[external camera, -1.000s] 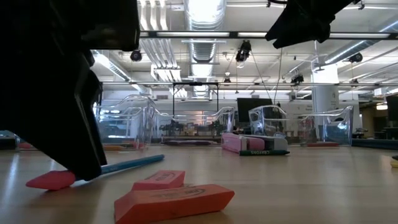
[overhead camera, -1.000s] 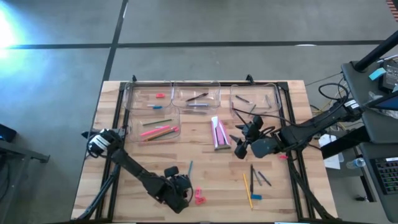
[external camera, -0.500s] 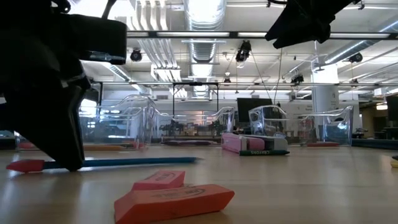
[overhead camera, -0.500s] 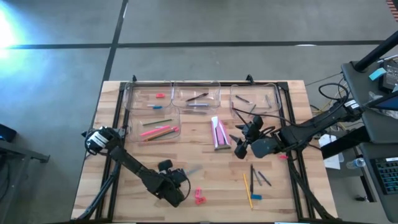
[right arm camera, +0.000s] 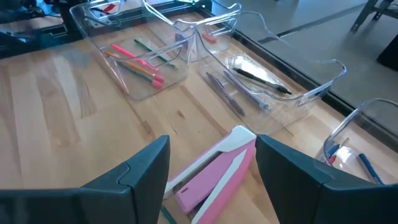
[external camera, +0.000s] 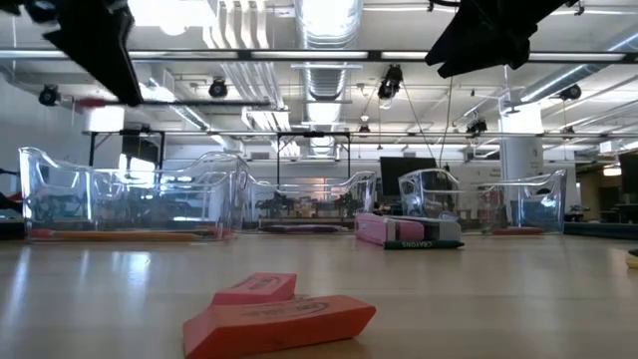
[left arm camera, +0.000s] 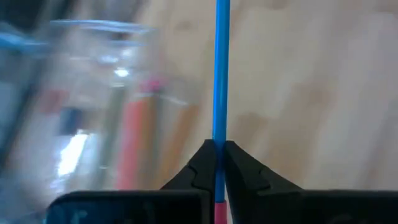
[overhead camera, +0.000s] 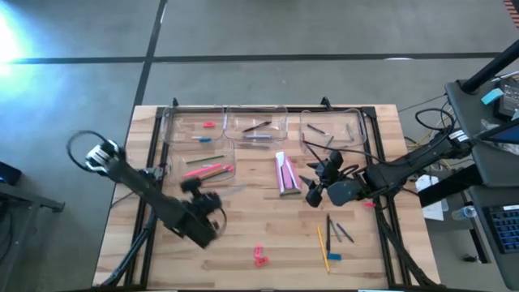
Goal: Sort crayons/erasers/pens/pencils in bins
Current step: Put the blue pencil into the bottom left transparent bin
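We see the left pincer [left arm camera: 217,163] clamped on a blue pencil [left arm camera: 221,74], raised beside a bin [left arm camera: 93,99]; right pincer [right arm camera: 211,168] parted

A grey concrete floor [overhead camera: 268,32] fills the top of the high view, crossed by dark seams, with a bright glare [overhead camera: 12,32] at the upper left. The wooden desk [overhead camera: 276,231] sits at centre. In the low view, silver ceiling ducts [external camera: 324,75], strip lights [external camera: 324,15] and a dark monitor [external camera: 404,172] show beyond.
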